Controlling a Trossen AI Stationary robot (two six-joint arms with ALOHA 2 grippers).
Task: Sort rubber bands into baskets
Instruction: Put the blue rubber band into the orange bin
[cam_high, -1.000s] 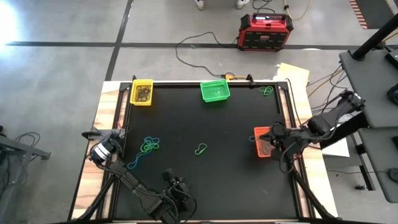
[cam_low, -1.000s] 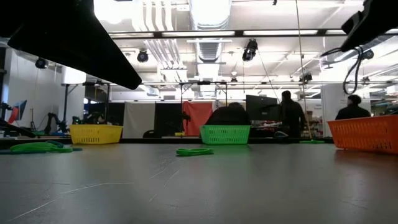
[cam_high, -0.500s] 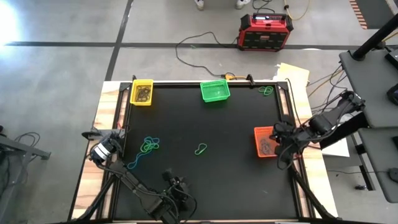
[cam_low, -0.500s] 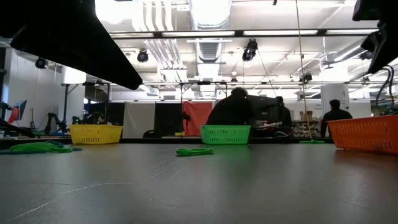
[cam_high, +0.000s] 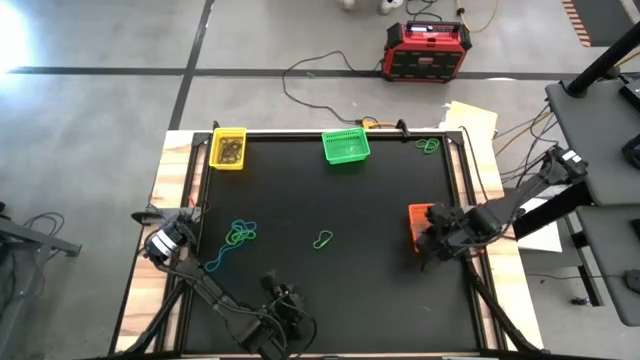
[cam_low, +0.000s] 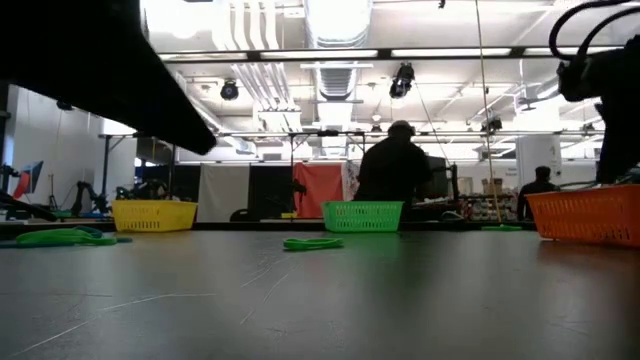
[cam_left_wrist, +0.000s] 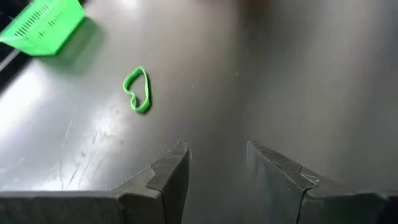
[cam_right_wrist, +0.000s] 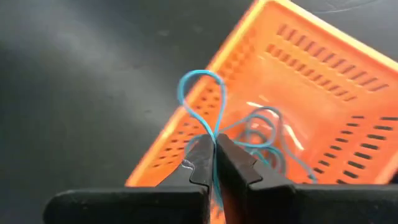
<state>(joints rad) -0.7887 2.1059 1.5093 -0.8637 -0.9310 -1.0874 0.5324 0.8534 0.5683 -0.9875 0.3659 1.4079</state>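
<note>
Pinching a thin blue band (cam_right_wrist: 200, 99) between its closed fingers, the right gripper (cam_right_wrist: 215, 163) hung over the near wall of the orange basket (cam_right_wrist: 311, 74), at the table's right edge in the high view (cam_high: 417, 228). The band's loop stood up above the fingertips, in front of the basket wall. More blue bands (cam_right_wrist: 268, 134) lay inside that basket.

On the black table (cam_high: 380, 200), a single green band (cam_high: 322, 239) lay near the middle, and a tangle of green and blue bands (cam_high: 238, 235) lay toward the left side. Another green band (cam_high: 427, 145) sat near the far right corner. The green basket (cam_high: 346, 147) stood at the middle of the far edge; the yellow basket (cam_high: 229, 148) stood at the far left corner, with dark bands inside.

The left gripper (cam_left_wrist: 217, 165) waited at the near edge, low over the table, its fingers apart and holding nothing, facing the single green band (cam_left_wrist: 137, 90).

Beyond the table, a red and black box (cam_high: 426, 49) sat on the floor, and people (cam_low: 393, 165) stood in the room.
</note>
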